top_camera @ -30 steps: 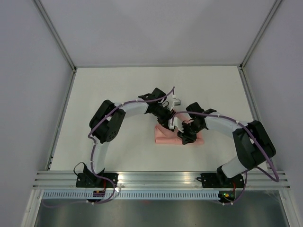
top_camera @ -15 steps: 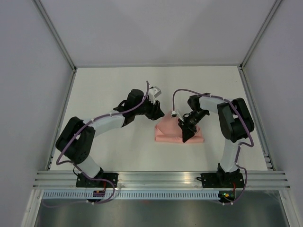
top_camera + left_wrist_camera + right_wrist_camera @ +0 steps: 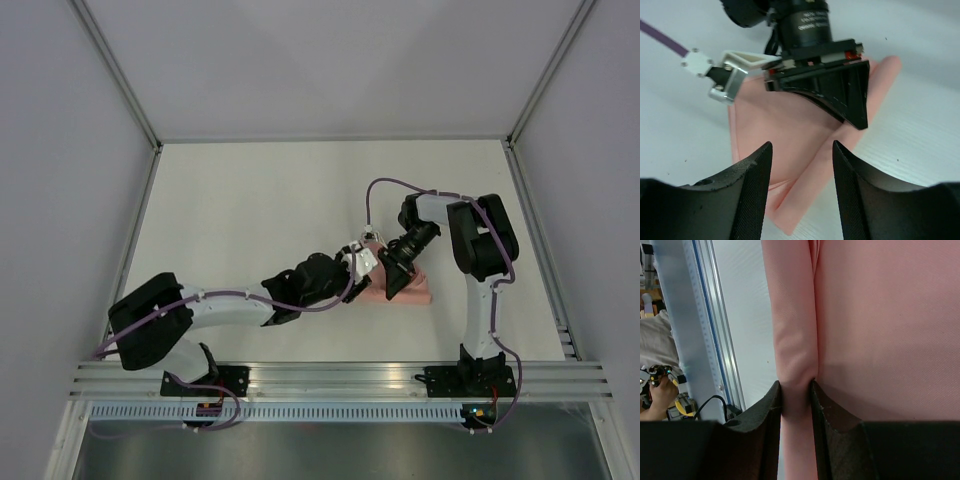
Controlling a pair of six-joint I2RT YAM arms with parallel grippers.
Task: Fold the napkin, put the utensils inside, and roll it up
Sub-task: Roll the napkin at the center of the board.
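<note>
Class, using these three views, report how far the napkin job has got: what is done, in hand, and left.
Done: the napkin lies folded, one edge gathered into a narrow roll. In hand: the right gripper pinches that roll; the left gripper hovers open above it, holding nothing. No utensils show, so whether they are inside cannot be told. Left: rolling up the rest.
</note>
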